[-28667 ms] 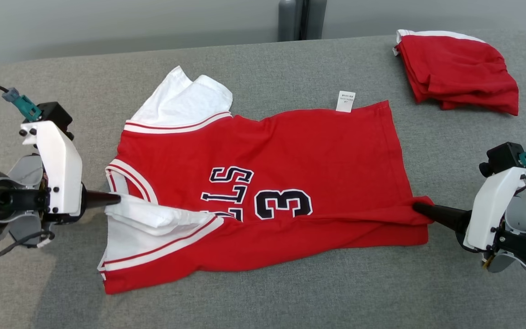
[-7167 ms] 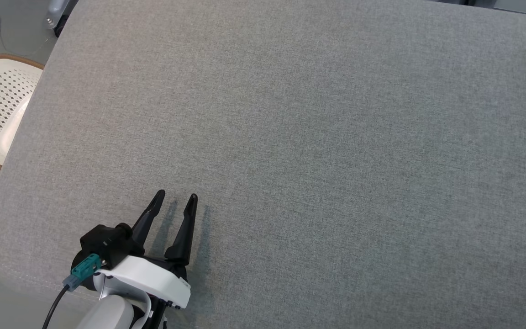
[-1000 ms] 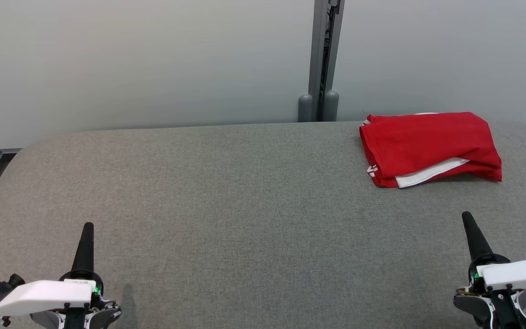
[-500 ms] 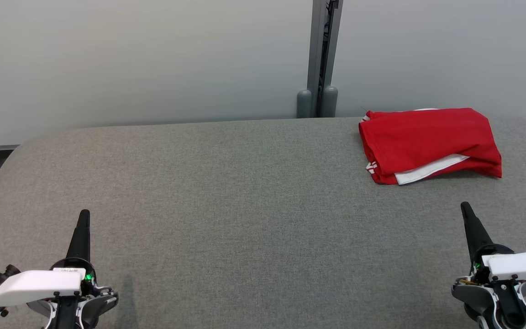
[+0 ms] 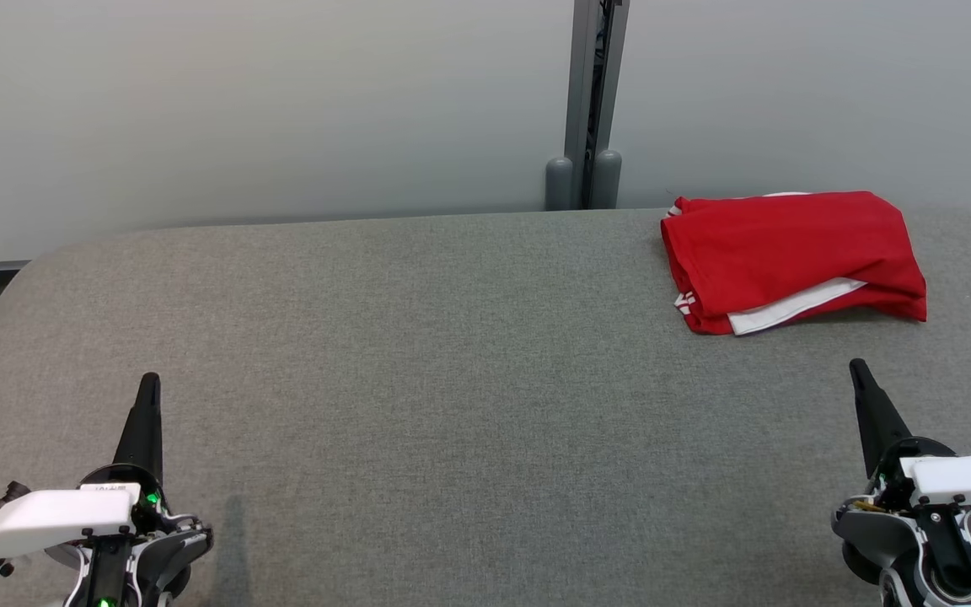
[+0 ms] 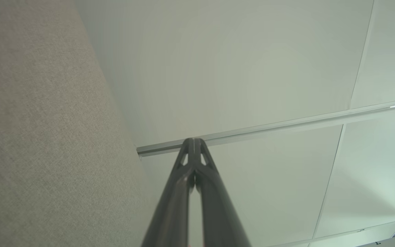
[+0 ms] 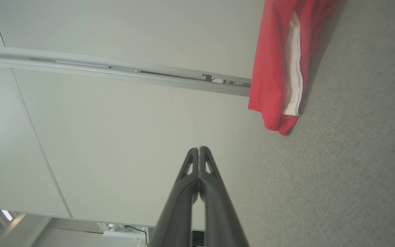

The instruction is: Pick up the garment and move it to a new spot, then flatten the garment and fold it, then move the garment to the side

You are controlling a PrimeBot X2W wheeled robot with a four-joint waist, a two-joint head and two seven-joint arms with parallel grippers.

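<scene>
Folded garment [image 5: 791,257] lies at table's [image 5: 452,379] far right. Left gripper [image 5: 149,384] and right gripper [image 5: 856,369] closed, empty.

Garment [image 5: 789,244]: red jersey, folded into a compact, roughly rectangular bundle of several stacked layers. It lay flat on the grey fabric table [image 5: 452,405], in the far right part, close to the back edge. The top layer was plain red and mostly smooth, with a few soft creases. Its right side sloped down to a pointed corner at the near right. A white strip stuck out between the red layers along the near edge, running at a slant. A bit of red-and-white striped trim showed at the near left corner, and a thin white sliver along the far edge. The folds on the left side looked rounded and stacked.
</scene>
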